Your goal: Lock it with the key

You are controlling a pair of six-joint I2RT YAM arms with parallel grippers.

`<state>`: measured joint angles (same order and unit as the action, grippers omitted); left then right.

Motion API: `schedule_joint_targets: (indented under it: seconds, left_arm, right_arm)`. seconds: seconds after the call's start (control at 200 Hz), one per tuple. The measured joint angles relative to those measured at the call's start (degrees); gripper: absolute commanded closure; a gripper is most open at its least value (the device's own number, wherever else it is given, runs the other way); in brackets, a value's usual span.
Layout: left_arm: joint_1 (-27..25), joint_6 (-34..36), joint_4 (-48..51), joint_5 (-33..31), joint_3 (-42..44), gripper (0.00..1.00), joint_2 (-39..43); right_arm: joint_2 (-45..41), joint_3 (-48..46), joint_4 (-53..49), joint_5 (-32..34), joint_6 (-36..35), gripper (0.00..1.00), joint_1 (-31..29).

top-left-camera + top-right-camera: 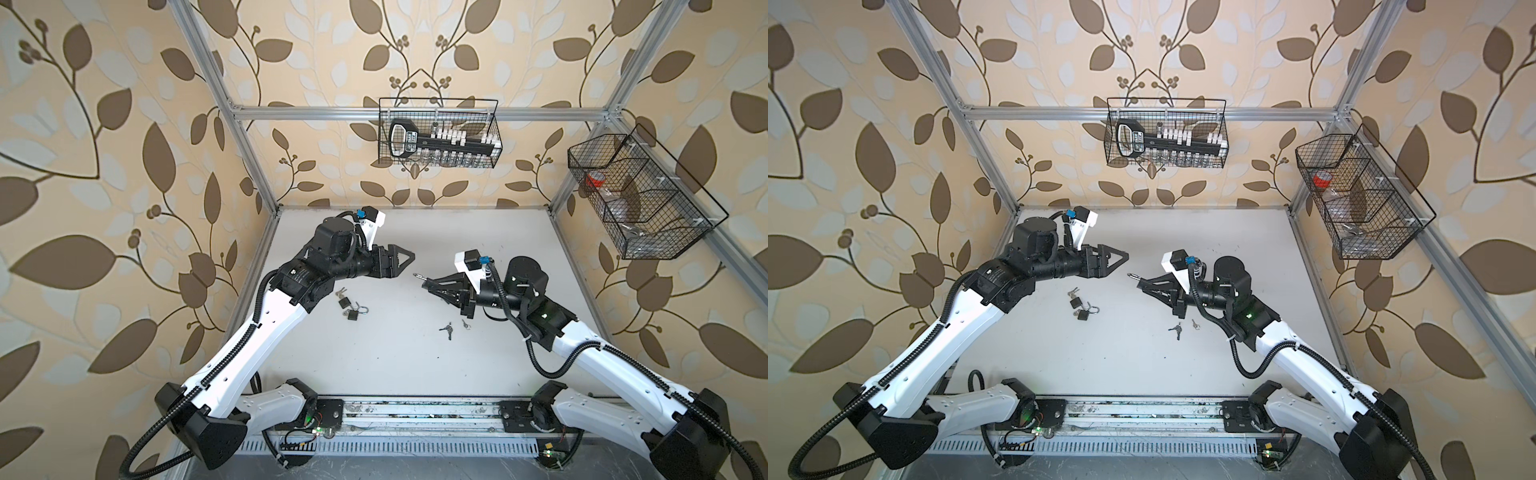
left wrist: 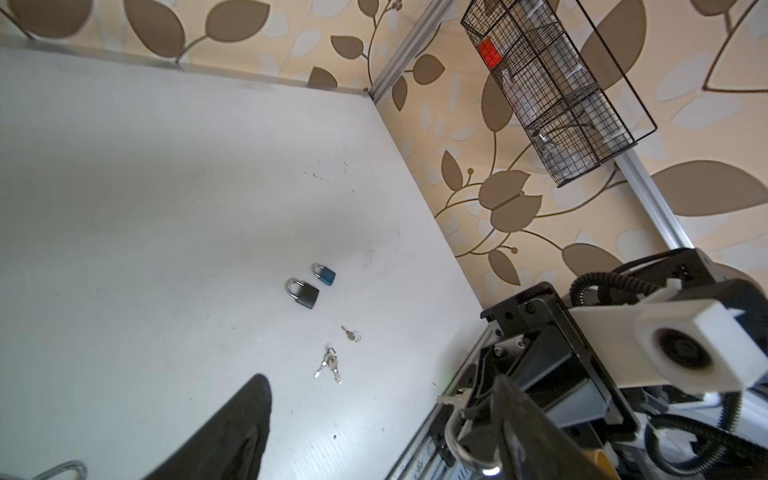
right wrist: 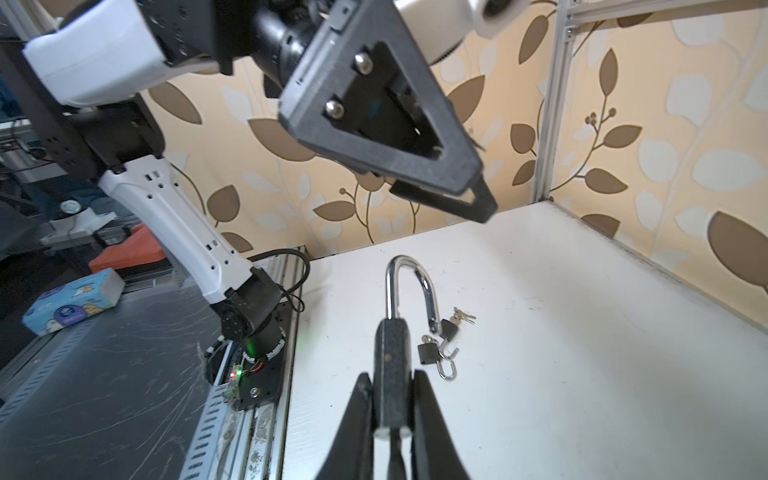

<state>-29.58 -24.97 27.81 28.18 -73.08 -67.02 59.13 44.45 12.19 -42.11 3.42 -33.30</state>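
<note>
My right gripper (image 3: 390,376) is shut on the dark body of a large padlock (image 3: 390,353), held above the table. Its chrome shackle (image 3: 409,274) stands open and points at my left gripper (image 1: 411,255), which hovers a short way off, open and with nothing between its fingers. In the left wrist view that shackle (image 2: 457,440) shows beside my own finger (image 2: 519,436). Loose keys (image 1: 446,329) lie on the white table (image 1: 395,361) below the right gripper, also seen as keys (image 2: 330,368). It cannot be told which key fits the held padlock.
Two small padlocks (image 1: 351,311) with keys (image 1: 340,293) lie under the left arm. A black padlock (image 2: 303,293) and a blue one (image 2: 324,274) lie further off. Wire baskets hang on the back wall (image 1: 438,133) and the right wall (image 1: 640,195). A tissue box (image 3: 72,307) sits off the table.
</note>
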Motion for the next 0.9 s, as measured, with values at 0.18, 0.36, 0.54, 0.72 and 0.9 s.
schedule_joint_targets:
  seconds: [0.18, 0.36, 0.54, 0.72, 0.9]
  left_arm:
    - [0.0, 0.6, -0.2, 5.3, 0.0, 0.34, -1.9]
    - [0.0, 0.9, -0.2, 8.4, 0.0, 0.39, -2.3]
    - [0.0, 1.0, -0.2, 9.4, 0.1, 0.47, -2.3]
    - [0.0, 1.2, -0.3, 10.5, 0.3, 0.55, -2.3]
    - [0.0, 1.2, -0.7, 11.5, 0.3, 0.63, -2.3]
  right_arm:
    - [0.0, 0.9, 0.0, -2.1, 0.2, 1.00, 0.0]
    - [0.1, 1.0, 0.0, -2.5, 0.4, 1.00, 0.0]
    - [-0.4, 1.0, 0.0, -2.0, 0.7, 1.00, 0.0]
    - [-1.7, 1.0, 0.7, -0.5, 1.1, 1.00, 0.0]
    - [-2.1, 1.0, 0.8, 1.6, 1.5, 1.00, 0.0]
